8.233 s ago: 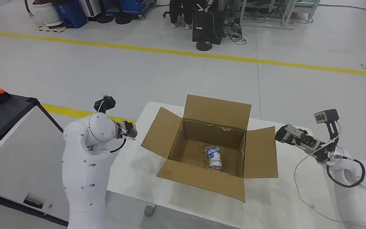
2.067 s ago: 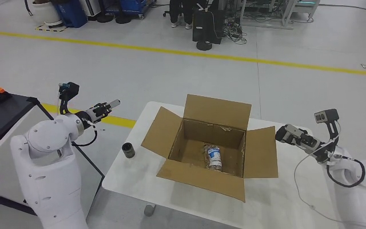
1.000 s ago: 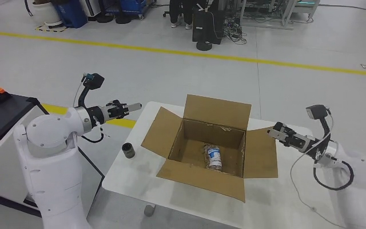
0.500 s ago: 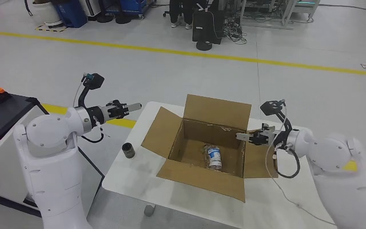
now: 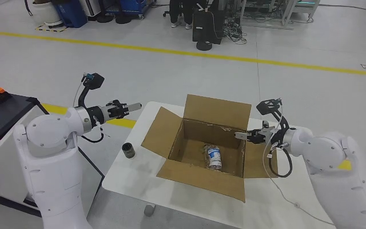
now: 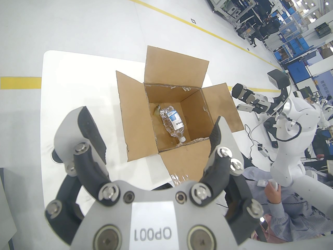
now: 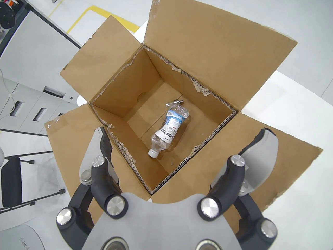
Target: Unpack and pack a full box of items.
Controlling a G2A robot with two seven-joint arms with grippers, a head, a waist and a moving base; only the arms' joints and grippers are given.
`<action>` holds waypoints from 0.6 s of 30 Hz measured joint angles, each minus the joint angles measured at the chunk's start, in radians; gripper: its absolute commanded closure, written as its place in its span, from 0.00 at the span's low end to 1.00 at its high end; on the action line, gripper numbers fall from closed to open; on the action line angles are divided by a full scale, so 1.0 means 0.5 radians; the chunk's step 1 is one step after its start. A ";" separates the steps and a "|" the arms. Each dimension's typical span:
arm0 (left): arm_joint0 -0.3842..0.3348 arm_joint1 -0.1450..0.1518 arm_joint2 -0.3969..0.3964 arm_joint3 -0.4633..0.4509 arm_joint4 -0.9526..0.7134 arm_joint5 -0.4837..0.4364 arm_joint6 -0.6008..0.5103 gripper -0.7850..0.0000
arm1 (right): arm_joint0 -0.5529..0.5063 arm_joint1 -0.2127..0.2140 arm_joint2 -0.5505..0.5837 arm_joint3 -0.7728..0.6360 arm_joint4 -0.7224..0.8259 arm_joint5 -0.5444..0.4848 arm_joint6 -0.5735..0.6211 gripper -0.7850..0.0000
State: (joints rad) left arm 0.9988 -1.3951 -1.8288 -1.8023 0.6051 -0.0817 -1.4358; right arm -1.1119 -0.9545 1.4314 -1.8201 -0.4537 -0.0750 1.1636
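In the top view, nearest to us was the white surface [image 5: 269,200], in the lower part of the frame. The cardboard box [image 5: 200,177] stood on it with all four flaps folded outward, so the inside was free to reach from above. A small dark cylinder [image 5: 129,150] stood on the surface to the left of the box, apart from it; we judged it was an item already unpacked.

Deeper, on the bottom of the box, a clear plastic bottle [image 7: 169,128] lay on its side. Just beside its base lay a small metallic piece [image 7: 175,102], which we could not identify.

The right gripper [image 5: 237,135] hung at the right rim of the box, over the right flap. Its jaws were wide and held nothing. We thought it was placed there to go down for the bottle.

Farther, in the upper left of the frame, the left gripper [image 5: 134,106] was beyond the left edge of the surface, well apart from the box. Its jaws were also wide and empty, probably kept aside to leave room.
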 measured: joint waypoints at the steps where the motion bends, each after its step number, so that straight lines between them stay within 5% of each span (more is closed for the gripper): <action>1: 0.000 0.000 0.000 0.000 0.000 0.000 0.000 0.00 | 0.000 0.000 0.000 0.000 0.000 0.000 0.000 0.00; 12: 0.000 0.000 0.000 0.000 0.000 0.000 0.000 0.00 | 0.005 0.003 -0.046 -0.016 -0.078 0.025 0.023 0.00; 18: 0.000 0.000 0.000 0.000 0.000 0.000 0.000 0.00 | 0.218 -0.012 -0.267 -0.016 -0.295 0.175 0.219 0.00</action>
State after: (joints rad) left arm 0.9988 -1.3951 -1.8288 -1.8023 0.6051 -0.0817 -1.4358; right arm -1.0027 -0.9605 1.2979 -1.8280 -0.6011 0.0127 1.2732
